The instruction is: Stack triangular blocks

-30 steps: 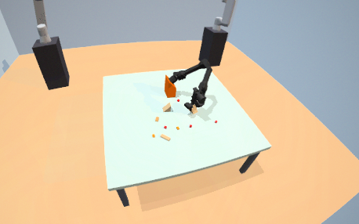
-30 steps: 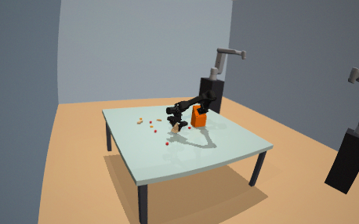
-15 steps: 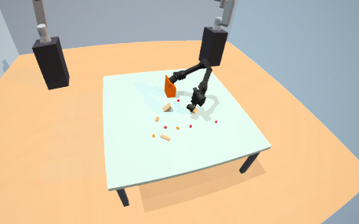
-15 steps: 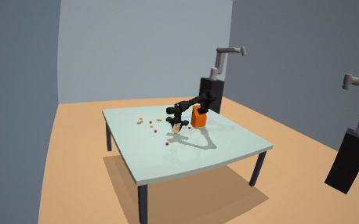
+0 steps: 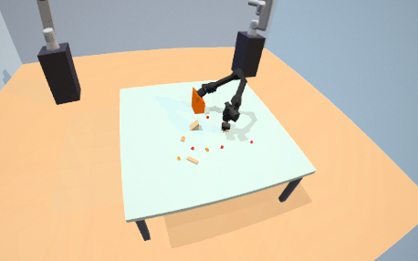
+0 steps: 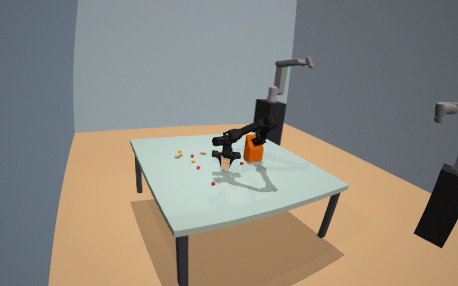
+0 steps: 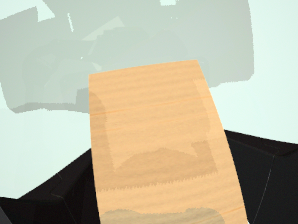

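From high overhead, one camera faces down on my whole table; another watches distantly from its corner. Both share it. My wrist view looks down, close.

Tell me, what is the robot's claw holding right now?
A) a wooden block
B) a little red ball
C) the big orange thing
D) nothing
A: the gripper is shut on a tan wooden block, which fills the wrist view between the black fingers.
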Controlling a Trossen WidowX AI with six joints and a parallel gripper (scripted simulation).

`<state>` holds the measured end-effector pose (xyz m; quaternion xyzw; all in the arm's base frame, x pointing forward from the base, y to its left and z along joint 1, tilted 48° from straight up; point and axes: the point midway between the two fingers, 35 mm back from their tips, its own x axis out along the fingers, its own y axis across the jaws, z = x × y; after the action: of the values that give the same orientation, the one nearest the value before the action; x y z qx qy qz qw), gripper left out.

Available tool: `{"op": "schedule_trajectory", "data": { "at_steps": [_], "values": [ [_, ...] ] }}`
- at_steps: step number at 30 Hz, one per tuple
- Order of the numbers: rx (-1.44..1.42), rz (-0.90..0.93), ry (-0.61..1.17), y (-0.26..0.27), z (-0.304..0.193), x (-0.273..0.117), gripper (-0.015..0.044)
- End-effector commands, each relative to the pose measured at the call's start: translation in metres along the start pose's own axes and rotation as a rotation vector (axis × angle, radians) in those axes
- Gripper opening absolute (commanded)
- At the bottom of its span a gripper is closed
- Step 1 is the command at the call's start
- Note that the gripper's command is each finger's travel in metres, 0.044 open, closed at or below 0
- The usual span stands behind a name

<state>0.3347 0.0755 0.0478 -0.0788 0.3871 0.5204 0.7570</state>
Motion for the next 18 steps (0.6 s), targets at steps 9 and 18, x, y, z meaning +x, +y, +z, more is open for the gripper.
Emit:
{"op": "schedule_trajectory", "data": {
  "at_steps": [9, 18],
  "values": [
    [-0.333, -0.008, 0.000, 0.0004, 0.0010, -0.0013, 0.0000],
    [-0.568, -0.009, -0.001, 0.0007, 0.0008, -0.0013, 0.0000]
  ]
}}
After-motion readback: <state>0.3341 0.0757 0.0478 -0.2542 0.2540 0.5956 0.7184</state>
